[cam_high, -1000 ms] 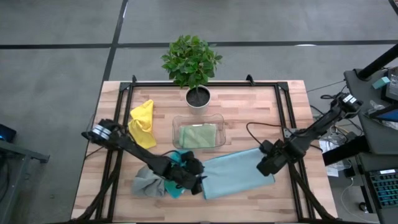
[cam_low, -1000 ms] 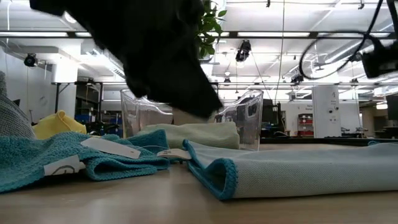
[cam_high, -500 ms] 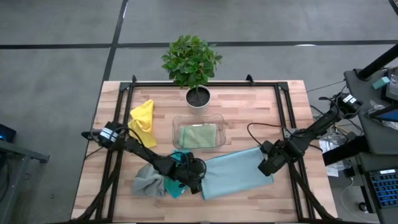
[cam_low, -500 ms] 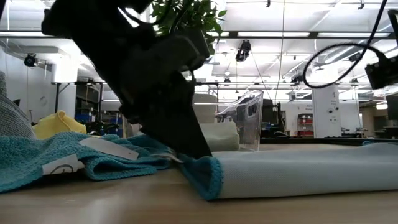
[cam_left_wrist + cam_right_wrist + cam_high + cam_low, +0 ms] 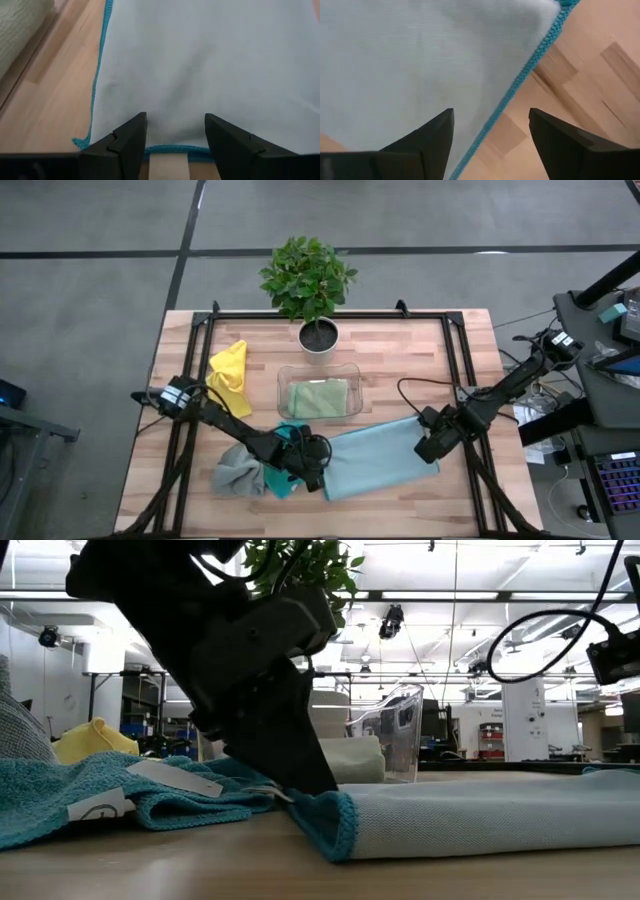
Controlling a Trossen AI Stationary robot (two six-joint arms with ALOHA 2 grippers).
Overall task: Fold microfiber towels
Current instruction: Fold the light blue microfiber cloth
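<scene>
A light blue towel point(image 5: 380, 460) lies spread flat at the table's front, right of centre. My left gripper point(image 5: 318, 472) stands open at its left edge, and the hem point(image 5: 170, 149) runs between the fingers. My right gripper point(image 5: 428, 450) stands open over the towel's right edge point(image 5: 530, 65), one finger above cloth and one above wood. Whether the right gripper touches, I cannot tell. A teal towel point(image 5: 90, 795) and a grey towel point(image 5: 233, 472) lie bunched at the front left. A yellow towel point(image 5: 230, 378) lies at the left. A sage green towel point(image 5: 318, 397) rests folded in the tray. My left gripper comes down slanting from the table's left, with its open fingers on either side of the light blue towel's left edge. In the low view a fingertip point(image 5: 318, 780) meets the hem point(image 5: 340, 825) there. The towel lies flat on the table and nothing is pinched.
A clear plastic tray point(image 5: 283, 385) stands mid-table, and behind it a potted plant point(image 5: 308, 275) at the far edge. Black frame rails point(image 5: 455, 370) run along the table's left, right and far sides. Bare wood shows at the far right and the near front.
My left gripper has sunk and moved in on the light blue towel's left edge. The hem there was curled up and stood free. It now lies lower under the fingertip, shifted a little toward the table's left.
</scene>
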